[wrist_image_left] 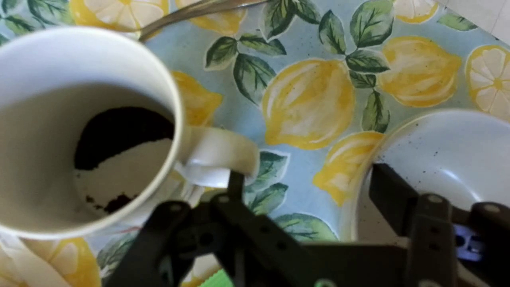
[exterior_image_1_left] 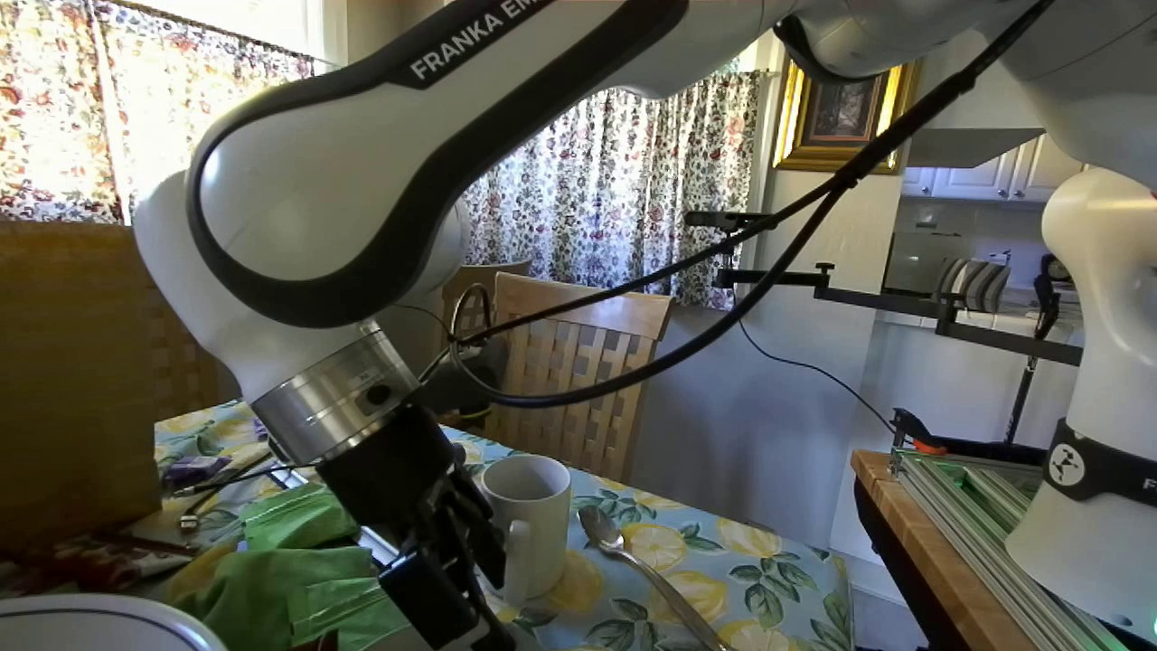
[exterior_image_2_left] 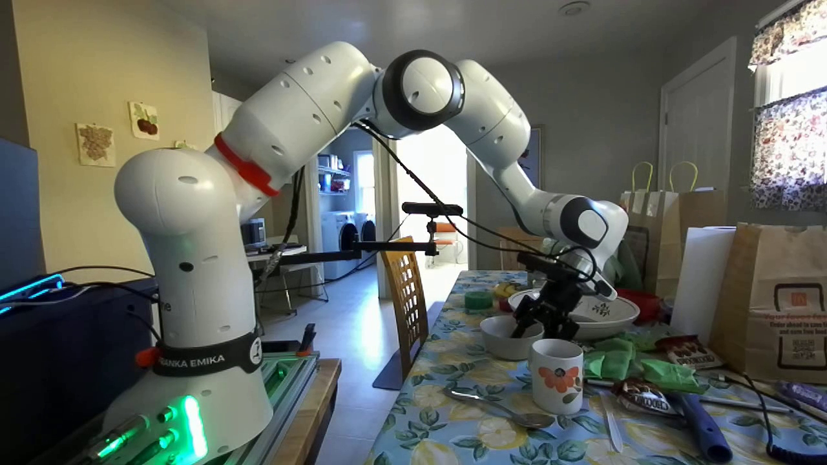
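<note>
My gripper (wrist_image_left: 308, 179) is open, with nothing held between its fingers. In the wrist view, the right finger is inside the rim of a small white bowl (wrist_image_left: 450, 139), and the bowl's wall lies between the fingers. The left finger is at the handle of a white mug (wrist_image_left: 36, 67); I cannot tell if they touch. Dark powder (wrist_image_left: 123, 131) lies in the mug, and dark specks dot the bowl. In the exterior views, the gripper (exterior_image_1_left: 479, 588) is beside the mug (exterior_image_1_left: 542, 506) and at the small bowl (exterior_image_2_left: 507, 345). The mug (exterior_image_2_left: 549, 361) bears an orange flower.
A metal spoon (exterior_image_2_left: 497, 407) lies beside the mug on the lemon-print tablecloth (exterior_image_2_left: 446, 387). A large white bowl (exterior_image_2_left: 610, 316) stands behind the gripper. Green packets (exterior_image_2_left: 672, 374), a blue handle (exterior_image_2_left: 704, 426) and paper bags (exterior_image_2_left: 782, 290) are nearby. A wooden chair (exterior_image_1_left: 578, 380) stands by the table.
</note>
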Available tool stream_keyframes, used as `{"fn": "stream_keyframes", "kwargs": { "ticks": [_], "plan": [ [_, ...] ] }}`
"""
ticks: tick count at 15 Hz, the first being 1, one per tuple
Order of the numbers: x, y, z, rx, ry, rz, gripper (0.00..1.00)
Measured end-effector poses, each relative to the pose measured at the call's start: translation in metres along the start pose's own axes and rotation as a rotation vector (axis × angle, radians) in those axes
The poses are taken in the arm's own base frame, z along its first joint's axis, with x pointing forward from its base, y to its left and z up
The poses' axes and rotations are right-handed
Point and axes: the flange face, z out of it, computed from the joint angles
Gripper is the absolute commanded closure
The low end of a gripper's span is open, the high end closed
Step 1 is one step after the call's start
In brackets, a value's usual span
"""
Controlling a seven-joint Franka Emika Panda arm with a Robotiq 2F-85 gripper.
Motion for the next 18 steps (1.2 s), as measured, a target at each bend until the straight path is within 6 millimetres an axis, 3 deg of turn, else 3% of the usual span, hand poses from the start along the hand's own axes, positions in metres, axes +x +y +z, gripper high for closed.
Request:
{"fn": "stream_keyframes", "kwargs": {
  "ticks": [1, 5, 6, 11, 13, 18],
  "plan": [
    [0.0, 0.0, 0.0, 0.0, 0.0, 0.0, 0.23],
    [-0.001, 0.0, 0.001, 0.0, -0.008, 0.0, 0.2],
    [-0.001, 0.0, 0.001, 0.001, -0.012, 0.001, 0.24],
    [-0.007, 0.001, 0.005, -0.007, -0.065, 0.011, 0.03],
    [-0.011, 0.001, 0.006, -0.009, -0.09, 0.013, 0.05],
    [-0.016, 0.001, -0.001, -0.01, -0.115, 0.014, 0.0]
  ]
}}
